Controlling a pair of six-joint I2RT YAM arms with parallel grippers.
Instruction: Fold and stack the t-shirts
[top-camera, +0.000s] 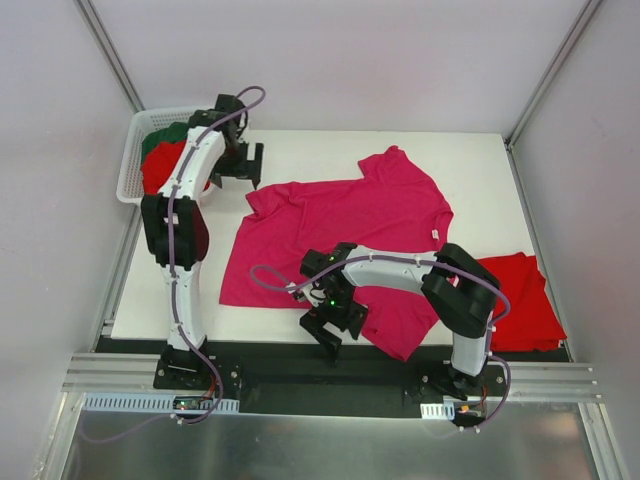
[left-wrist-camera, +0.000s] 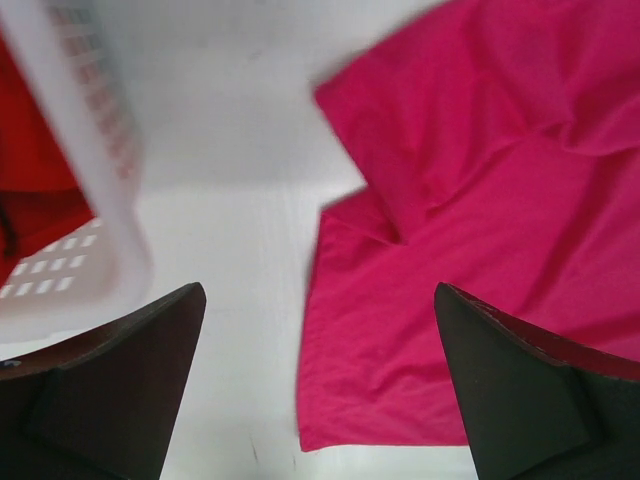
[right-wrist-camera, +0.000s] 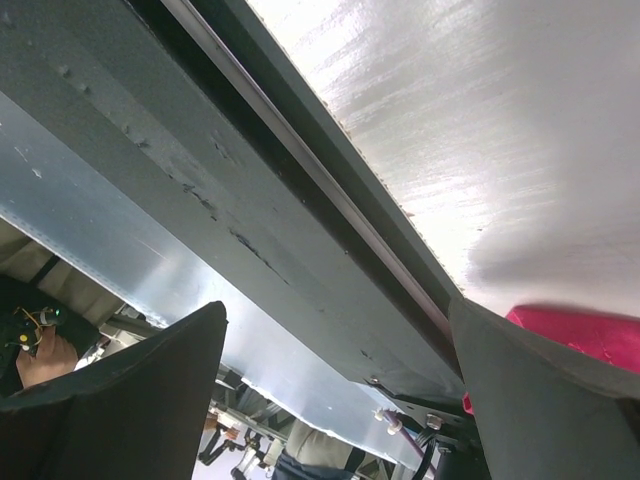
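Magenta-pink short-sleeved cloth t-shirt lies spread and wrinkled across the middle of the white table, collar toward the right, hem toward the left. A sleeve reaches the near edge of the table.

Left gripper hangs over bare table at the far left, between the white plastic lattice basket and the far corner of the shirt's hem. Its jaws stand wide with nothing between them. In the left wrist view the hem's edge lies about at the midline between the fingers, and the basket wall is at the left.

Right gripper sits at the near edge of the table, just beside the shirt's near sleeve, jaws wide and empty. Its wrist view looks along the table edge and the dark rail below it. A slip of magenta cloth shows beside one finger.

A bright red folded t-shirt lies at the near right corner. Dark green cloth and red cloth sit in the basket.

Bare table shows along the far edge, in the far right corner and in a strip left of the shirt.
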